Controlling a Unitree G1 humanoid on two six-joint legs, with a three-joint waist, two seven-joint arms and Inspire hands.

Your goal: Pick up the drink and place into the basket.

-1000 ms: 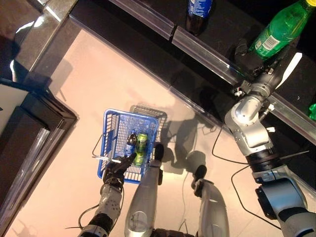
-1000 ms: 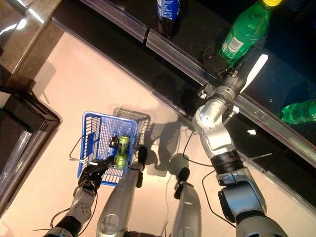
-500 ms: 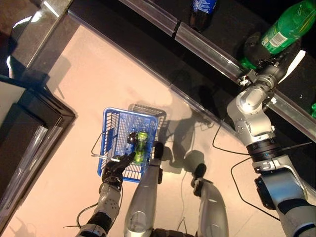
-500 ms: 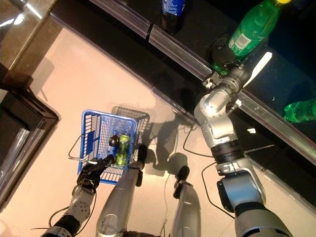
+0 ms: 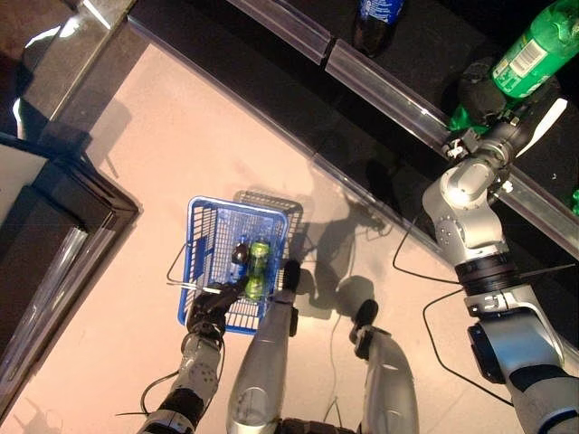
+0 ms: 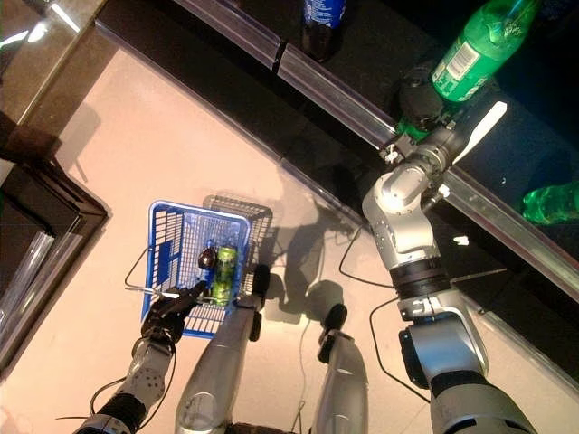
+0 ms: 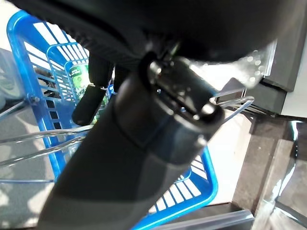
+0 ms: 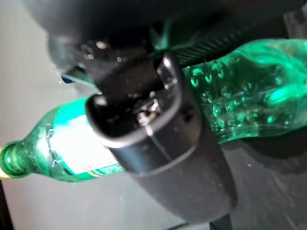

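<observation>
While my right hand (image 5: 482, 90) is up at the dark shelf (image 5: 407, 54), its fingers are curled round the green bottle (image 6: 475, 47), which stands there with its cap end pointing away from me. The blue basket (image 5: 201, 237) hangs well apart, down by my left hand (image 5: 210, 307), clamped on its wire handle (image 7: 29, 139). I judge the carry runs down and leftward, bottle lengthwise beside the 2 drinks (image 5: 251, 264) already inside.
</observation>
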